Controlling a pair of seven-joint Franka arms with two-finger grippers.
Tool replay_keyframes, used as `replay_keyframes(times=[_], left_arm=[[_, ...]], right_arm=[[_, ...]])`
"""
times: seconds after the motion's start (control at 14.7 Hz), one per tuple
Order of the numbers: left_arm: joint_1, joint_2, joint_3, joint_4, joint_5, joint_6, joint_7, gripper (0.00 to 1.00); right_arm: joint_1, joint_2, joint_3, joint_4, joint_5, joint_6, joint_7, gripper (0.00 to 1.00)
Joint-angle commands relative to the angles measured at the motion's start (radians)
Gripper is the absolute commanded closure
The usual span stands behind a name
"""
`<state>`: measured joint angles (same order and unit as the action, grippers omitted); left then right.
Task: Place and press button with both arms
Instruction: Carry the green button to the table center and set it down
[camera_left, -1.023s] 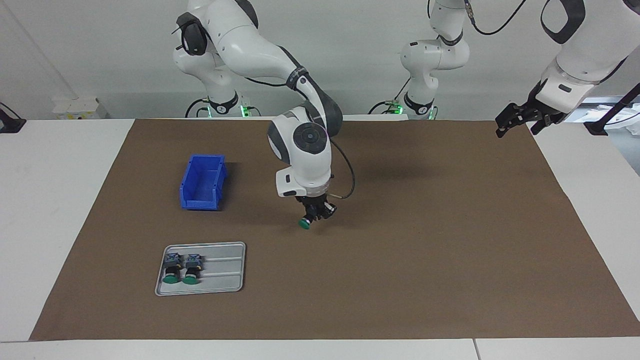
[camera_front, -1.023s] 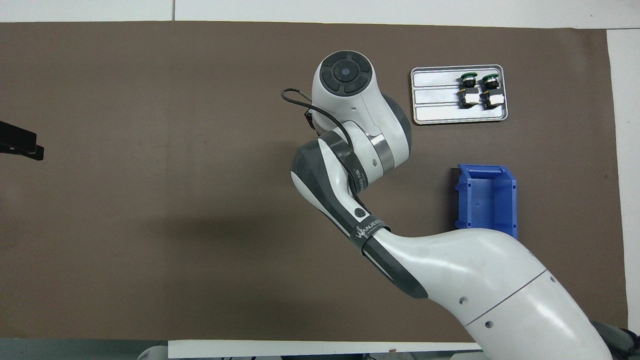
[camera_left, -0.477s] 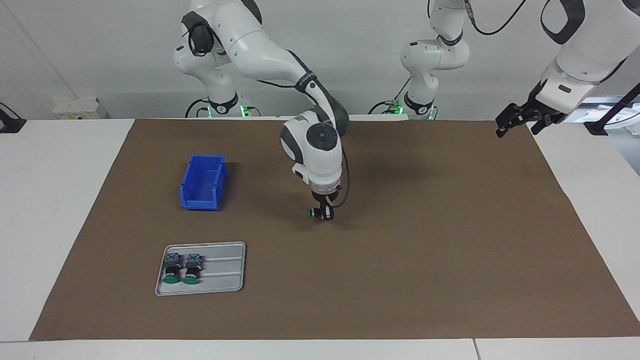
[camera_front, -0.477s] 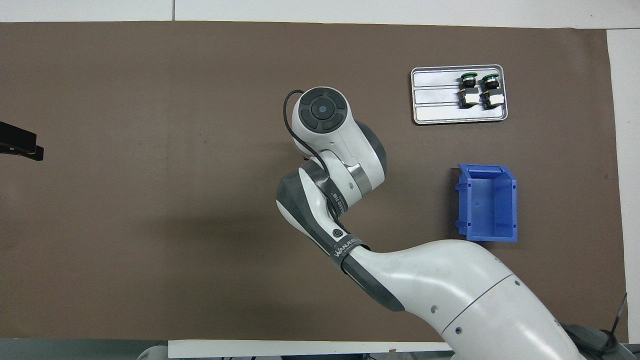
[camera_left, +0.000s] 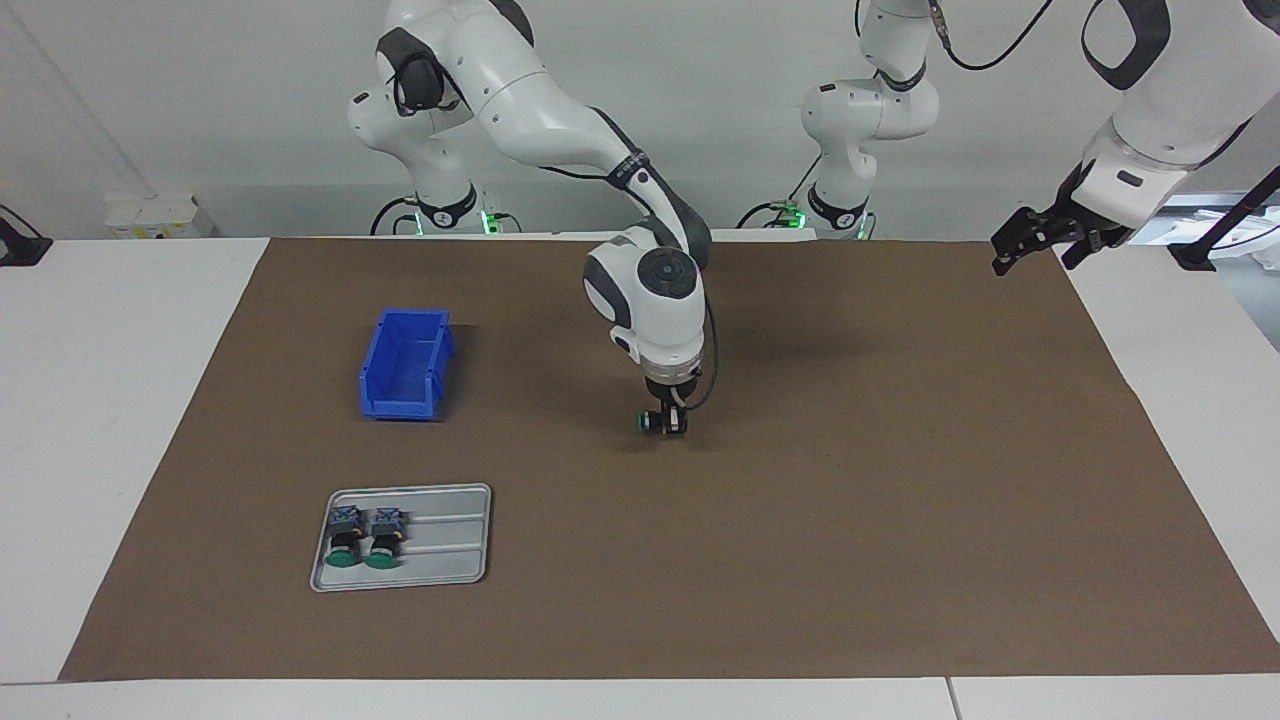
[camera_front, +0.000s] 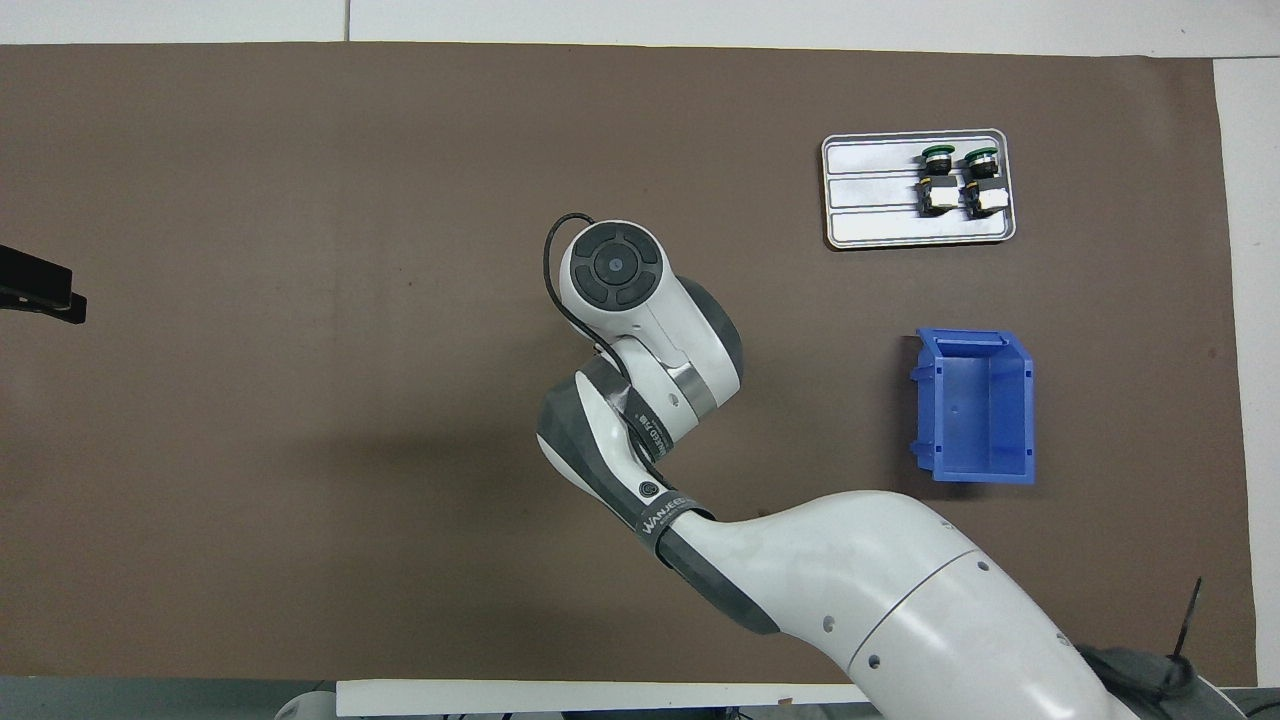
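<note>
My right gripper (camera_left: 666, 422) is shut on a button (camera_left: 648, 423) with a green cap and black body. It holds the button sideways, low over the middle of the brown mat (camera_left: 850, 480); I cannot tell whether it touches the mat. In the overhead view the right wrist (camera_front: 612, 266) hides both gripper and button. My left gripper (camera_left: 1035, 248) is open and empty, raised over the mat's edge at the left arm's end, and it also shows in the overhead view (camera_front: 42, 290). That arm waits.
A grey tray (camera_left: 445, 562) holds two more buttons (camera_left: 345, 540) side by side, toward the right arm's end; it also shows in the overhead view (camera_front: 870, 205). A blue bin (camera_left: 405, 365) stands nearer to the robots than the tray.
My right gripper has carried the button toward the left arm's end and slightly lower. The wrist has turned, so the button's green cap now faces sideways. The left arm has not moved.
</note>
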<state>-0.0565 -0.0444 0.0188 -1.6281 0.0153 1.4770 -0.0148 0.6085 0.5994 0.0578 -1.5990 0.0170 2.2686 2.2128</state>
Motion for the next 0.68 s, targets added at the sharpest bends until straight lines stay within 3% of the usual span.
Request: replay_keyframes(times=[0.0,0.07,0.27,0.34,0.41,0.61], left_arm=[[-0.002,-0.034,0.004,-0.035,0.015,0.000,-0.008,0.00],[-0.002,-0.034,0.004,-0.035,0.015,-0.001,-0.008,0.00],[-0.002,-0.034,0.004,-0.036,0.015,-0.001,-0.014,0.00],[-0.002,-0.034,0.004,-0.036,0.015,-0.001,-0.016,0.00],[-0.002,-0.034,0.004,-0.036,0.015,-0.001,-0.016,0.00],[-0.003,-0.034,0.004,-0.036,0.015,-0.001,-0.045,0.00]], right_arm=[[-0.003,-0.029,0.007,-0.072,0.004,0.060,0.019,0.82],[-0.003,-0.029,0.007,-0.067,0.003,0.057,0.018,0.70],[-0.003,-0.029,0.007,-0.049,-0.002,0.037,0.001,0.15],[-0.003,-0.030,0.007,-0.027,-0.003,0.008,-0.017,0.06],[-0.004,-0.032,0.007,0.009,-0.002,-0.035,-0.042,0.02],[-0.048,-0.091,0.005,0.111,0.001,-0.203,-0.091,0.02]])
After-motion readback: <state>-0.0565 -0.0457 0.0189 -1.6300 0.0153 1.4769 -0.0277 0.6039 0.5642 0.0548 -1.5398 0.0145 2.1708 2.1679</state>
